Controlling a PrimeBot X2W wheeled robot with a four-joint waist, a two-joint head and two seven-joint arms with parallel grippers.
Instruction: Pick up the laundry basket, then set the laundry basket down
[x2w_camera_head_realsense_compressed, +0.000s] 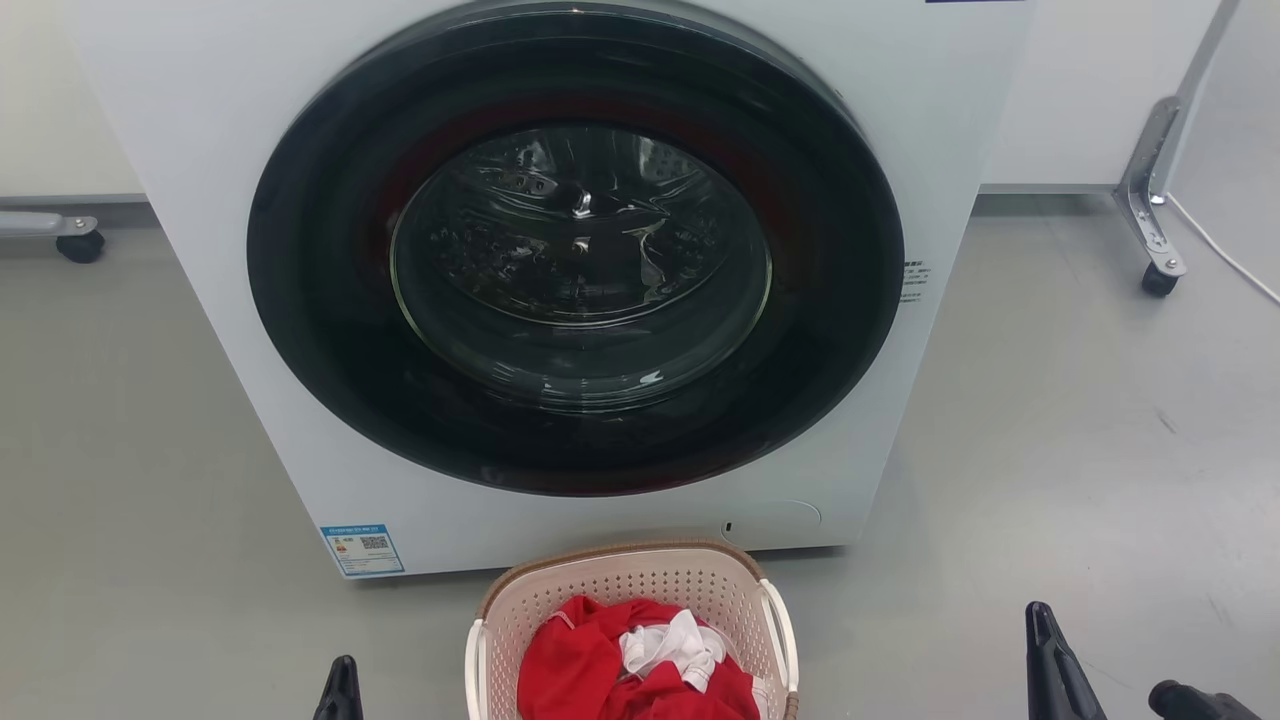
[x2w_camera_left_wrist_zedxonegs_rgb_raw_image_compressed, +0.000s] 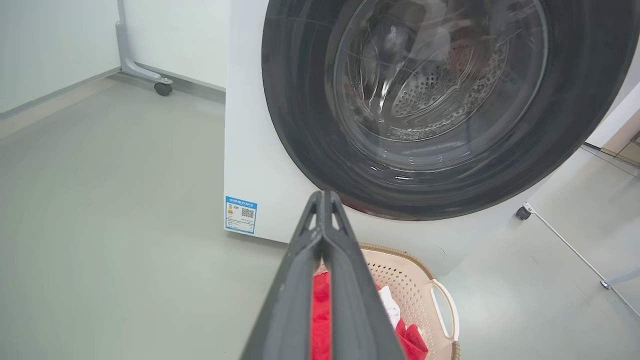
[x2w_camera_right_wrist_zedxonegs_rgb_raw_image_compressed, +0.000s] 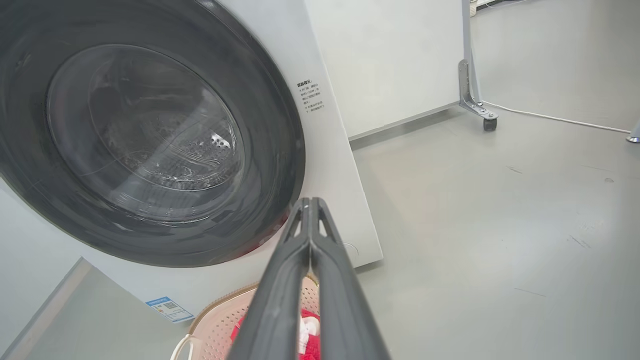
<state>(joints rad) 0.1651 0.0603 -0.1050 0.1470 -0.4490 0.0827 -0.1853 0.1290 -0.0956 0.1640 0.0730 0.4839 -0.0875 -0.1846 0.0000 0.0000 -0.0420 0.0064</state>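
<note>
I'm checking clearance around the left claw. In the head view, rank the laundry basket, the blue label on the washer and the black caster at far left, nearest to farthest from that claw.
1. The laundry basket, just to the right of the left claw.
2. The blue label, ahead of the claw on the washer, at its lower front corner.
3. The black caster, far back on the left.

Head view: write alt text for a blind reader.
A cream laundry basket of red and white clothes sits on the grey floor before a white washing machine with its door shut. Left gripper and right gripper flank it.
</note>
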